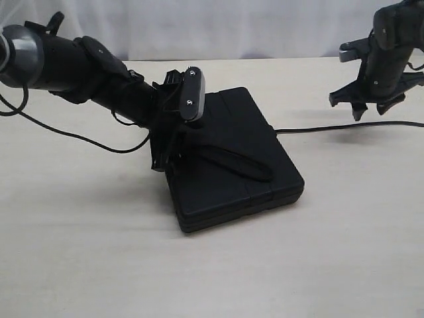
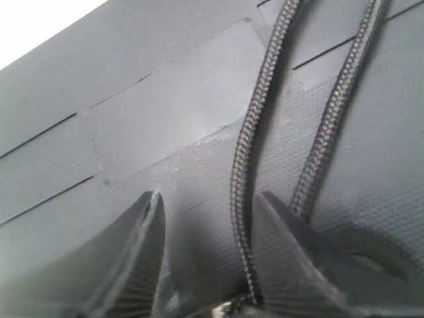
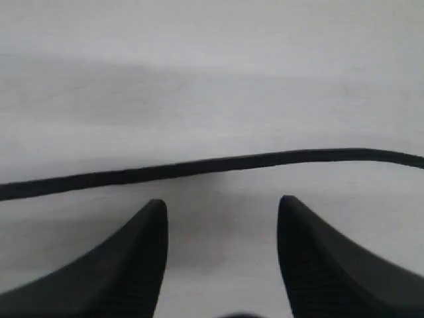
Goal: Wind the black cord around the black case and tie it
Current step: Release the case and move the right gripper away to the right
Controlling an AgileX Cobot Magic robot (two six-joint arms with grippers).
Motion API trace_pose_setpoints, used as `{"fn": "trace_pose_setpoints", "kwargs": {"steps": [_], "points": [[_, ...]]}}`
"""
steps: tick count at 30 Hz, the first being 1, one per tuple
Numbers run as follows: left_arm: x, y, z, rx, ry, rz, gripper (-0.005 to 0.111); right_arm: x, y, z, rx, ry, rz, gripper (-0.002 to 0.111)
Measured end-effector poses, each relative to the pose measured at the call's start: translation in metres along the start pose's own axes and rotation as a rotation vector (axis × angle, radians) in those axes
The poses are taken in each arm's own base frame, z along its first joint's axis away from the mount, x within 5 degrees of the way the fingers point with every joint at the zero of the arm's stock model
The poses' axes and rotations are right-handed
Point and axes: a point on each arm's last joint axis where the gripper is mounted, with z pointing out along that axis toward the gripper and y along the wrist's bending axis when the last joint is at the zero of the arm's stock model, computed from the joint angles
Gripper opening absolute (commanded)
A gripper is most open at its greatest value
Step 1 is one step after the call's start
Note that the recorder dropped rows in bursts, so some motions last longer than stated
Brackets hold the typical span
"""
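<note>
The black case (image 1: 232, 159) lies flat in the middle of the table. My left gripper (image 1: 164, 151) is down at its left edge, low over the lid. In the left wrist view the gripper (image 2: 209, 199) is open over the case lid (image 2: 165, 126). Two strands of the braided black cord (image 2: 248, 139) cross the lid; one runs between the fingers, close to one of them, and the other passes behind that finger. The cord (image 1: 344, 126) leaves the case's right side and trails off to the right. My right gripper (image 1: 371, 111) hangs open above that stretch; the cord (image 3: 212, 165) lies just beyond its tips (image 3: 222, 201).
The pale table (image 1: 99, 252) surrounds the case. A thin smooth arm wire (image 1: 66, 136) loops over the table to the left of the case. A white backdrop (image 1: 252, 26) rises behind the table's far edge.
</note>
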Motion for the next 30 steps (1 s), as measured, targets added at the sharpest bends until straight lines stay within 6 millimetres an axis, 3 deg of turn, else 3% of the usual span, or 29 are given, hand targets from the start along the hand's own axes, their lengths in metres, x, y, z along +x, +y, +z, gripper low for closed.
{"fn": "trace_pose_setpoints", "kwargs": {"steps": [4,7,11,15,17,23,30], "points": [[0.003,0.011,-0.001,-0.121,0.027,-0.078,0.041,-0.017,-0.001,0.022,0.044,0.056,-0.086,0.049],[0.004,0.016,-0.001,-0.181,0.03,-0.148,0.041,-0.018,0.0,0.03,0.044,0.077,-0.16,0.049],[0.003,0.015,-0.001,-0.174,0.018,-0.159,0.041,-0.016,-0.014,0.033,-0.001,0.084,0.178,0.049],[0.003,0.015,-0.001,-0.168,0.014,-0.159,0.041,-0.007,-0.037,0.05,-0.361,0.105,0.57,0.049],[0.003,0.015,-0.001,-0.168,0.014,-0.159,0.041,-0.004,-0.044,0.057,-0.423,0.057,0.668,0.049],[0.003,0.015,-0.001,-0.167,0.013,-0.159,0.041,-0.004,-0.04,0.062,-0.458,0.0,0.732,0.049],[0.003,0.015,-0.001,-0.167,0.013,-0.159,0.041,-0.013,-0.005,0.062,-0.472,-0.026,0.632,0.046]]}}
